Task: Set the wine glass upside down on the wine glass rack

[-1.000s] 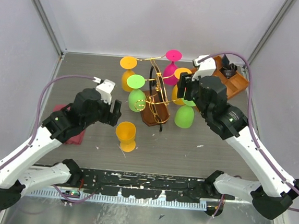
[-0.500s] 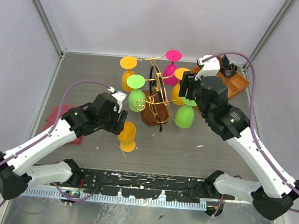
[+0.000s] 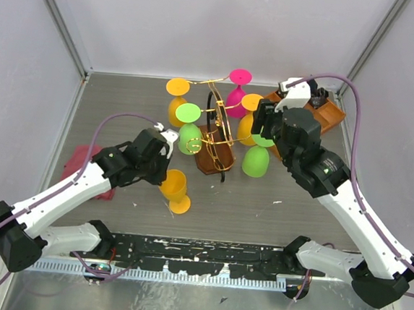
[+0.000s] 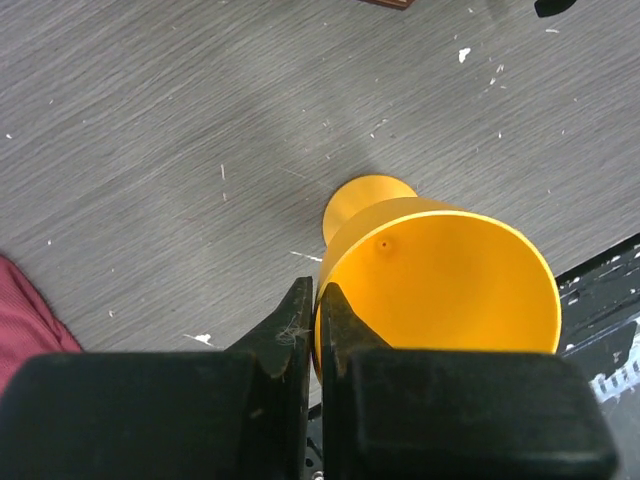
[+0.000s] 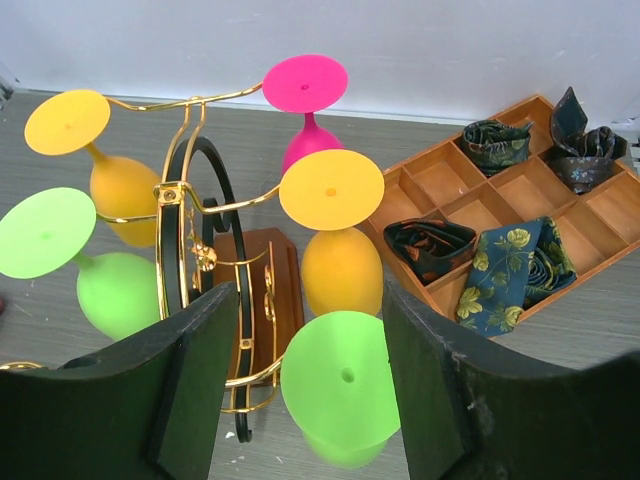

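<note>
Red cloth [image 3: 88, 172] lies at the far left of the table [image 3: 125, 97], just beside my left arm. The left gripper [image 3: 164, 170] is narrowed down on the loose orange glass [image 3: 174, 185]. In the wrist view one finger [image 4: 285, 330] sits outside the rim and the other inside, pinching the bowl wall at its near edge. That glass is mouth up and tilted, with its foot toward the near edge of the table. It is in front of the rack and apart from it. I cannot tell whether the foot touches the table.

Centre: the rack [image 3: 214, 154] stands upright, a dark wooden base with gold wire arms. Five glasses hang on it foot up, bowl down:
- the back-left orange glass [image 3: 176, 110] and the left green glass [image 3: 189, 136] on the left side
- the pink glass [image 3: 236, 98] at the back
- the right orange glass [image 3: 252, 101] and the right green glass [image 3: 255, 161] on the right side

The right gripper [image 3: 260, 123] hovers at the rack's right side, jaws wide, holding nothing. From its wrist camera the right green glass's foot shows between the two fingers [image 5: 200, 380], with no contact visible.

Far right: a wooden tray [image 3: 332, 121] with compartments, several of them holding rolled patterned fabric [image 5: 510, 270].
</note>
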